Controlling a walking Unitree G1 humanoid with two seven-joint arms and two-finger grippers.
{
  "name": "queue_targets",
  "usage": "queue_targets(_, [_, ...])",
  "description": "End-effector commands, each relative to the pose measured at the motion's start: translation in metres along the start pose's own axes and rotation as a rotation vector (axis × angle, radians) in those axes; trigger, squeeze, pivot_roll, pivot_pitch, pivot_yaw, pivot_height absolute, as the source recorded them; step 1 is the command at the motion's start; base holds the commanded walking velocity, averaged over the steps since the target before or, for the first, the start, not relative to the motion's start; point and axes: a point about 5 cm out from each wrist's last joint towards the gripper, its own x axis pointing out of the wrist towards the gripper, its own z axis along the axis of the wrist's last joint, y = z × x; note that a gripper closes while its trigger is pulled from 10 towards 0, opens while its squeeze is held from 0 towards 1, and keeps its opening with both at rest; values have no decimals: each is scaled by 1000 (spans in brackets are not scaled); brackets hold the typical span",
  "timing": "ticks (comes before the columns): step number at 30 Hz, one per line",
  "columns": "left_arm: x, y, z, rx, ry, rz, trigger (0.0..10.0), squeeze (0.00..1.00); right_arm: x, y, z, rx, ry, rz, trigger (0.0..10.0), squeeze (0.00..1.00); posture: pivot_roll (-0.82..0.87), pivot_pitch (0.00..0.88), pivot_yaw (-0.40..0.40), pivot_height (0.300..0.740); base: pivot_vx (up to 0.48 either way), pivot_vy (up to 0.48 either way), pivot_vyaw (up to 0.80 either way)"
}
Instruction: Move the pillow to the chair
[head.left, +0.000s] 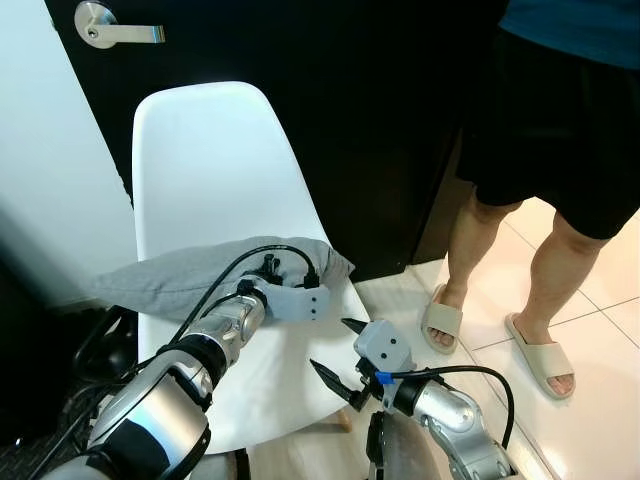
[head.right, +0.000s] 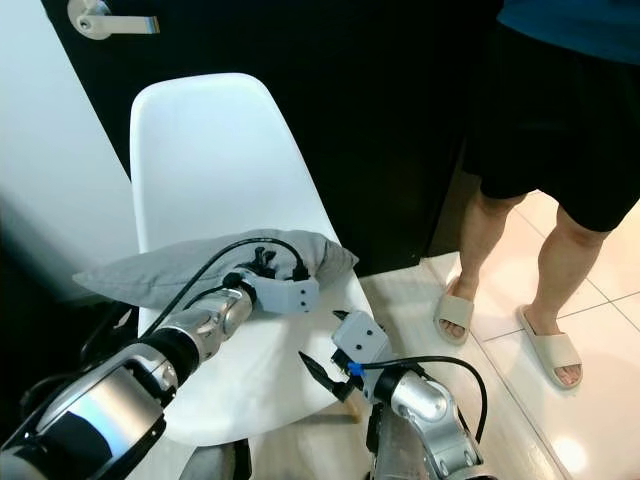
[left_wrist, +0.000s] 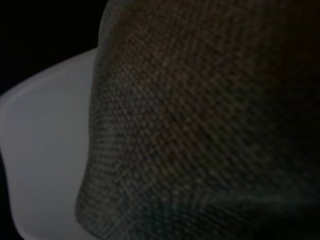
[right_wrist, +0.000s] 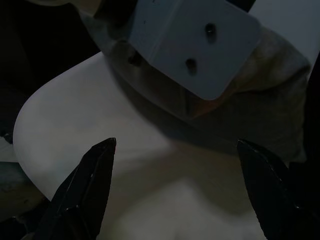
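My left end effector (head.left: 300, 290) presses into the pillow (head.left: 170, 280) on the chair (head.left: 215, 160), grip unseen; right end effector (head.left: 335, 355) gapes empty; I'd release gently, retreating straight.

Left gripper (head.left: 300, 285): fingers hidden behind its grey mount, up against the pillow (head.left: 170, 280), so grip can't be told. Pillow's left end hangs past the chair (head.left: 215, 170) seat's left edge; part under the arm covered. Left wrist view dark, blurred: just fabric weave & a bit of chair. Person (head.left: 560, 120) cut off above the waist by the top edge. Door handle (head.left: 110, 25) partly cropped at the top.
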Motion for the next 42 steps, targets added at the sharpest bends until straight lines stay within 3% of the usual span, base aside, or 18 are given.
queue_targets(1, [-9, -12, -29, -24, 145, -52, 10000, 0, 1, 0, 0, -6, 0, 0, 10000, 0, 37, 83, -7, 592, 0, 0, 0])
queue_targets(5, [-8, -13, -27, -52, 150, -47, 10000, 0, 1, -1, 1, -2, -2, -3, 10000, 0, 39, 84, -6, 592, 0, 0, 0])
queue_targets(6, [-8, -12, -27, -79, 158, -41, 10000, 1000, 2, -1, 1, 0, -4, -5, 10000, 0, 40, 84, -5, 592, 0, 0, 0])
queue_targets(11, [-8, -10, -31, -119, 183, -40, 10000, 1000, 2, -2, 1, 2, -5, -5, 10000, 0, 41, 82, -4, 592, 0, 0, 0])
queue_targets(20, [-7, -2, -34, -91, 200, -13, 10000, 1000, 2, -5, 2, 7, -8, -15, 10000, 0, 40, 75, 0, 592, 0, 0, 0])
queue_targets(21, [-5, 4, -33, -133, 205, 2, 10000, 0, 2, -6, 2, 7, -7, -18, 10000, 0, 38, 75, 3, 592, 0, 0, 0])
queue_targets(22, [-1, 15, -30, -228, 209, 34, 10000, 0, 1, -7, 2, 6, -5, -22, 10000, 0, 37, 74, 4, 592, 0, 0, 0])
queue_targets(27, [-1, 22, -30, -326, 210, 59, 10000, 0, 1, -8, 1, 7, -3, -24, 10000, 0, 36, 71, 6, 592, 0, 0, 0])
queue_targets(31, [-7, 23, -39, -687, 235, 103, 10000, 0, 3, -7, 0, 14, 5, -14, 10000, 0, 52, 68, -10, 592, 0, 0, 0])
queue_targets(32, [-7, 23, -39, -687, 235, 103, 10000, 0, 3, -7, 0, 14, 5, -14, 10000, 0, 52, 68, -10, 592, 0, 0, 0])
queue_targets(36, [-10, 28, -41, -905, 201, 115, 10000, 0, 5, -4, -1, 6, 17, 16, 10000, 0, 58, 68, -19, 592, 0, 0, 0])
queue_targets(39, [-12, 30, -43, -967, 196, 108, 10000, 0, 7, -4, -1, 5, 17, 19, 10000, 0, 57, 68, -21, 592, 0, 0, 0])
queue_targets(42, [-17, 34, -48, -975, 188, 89, 10000, 0, 7, -5, -1, 4, 23, 22, 10000, 0, 57, 67, -20, 592, 0, 0, 0])
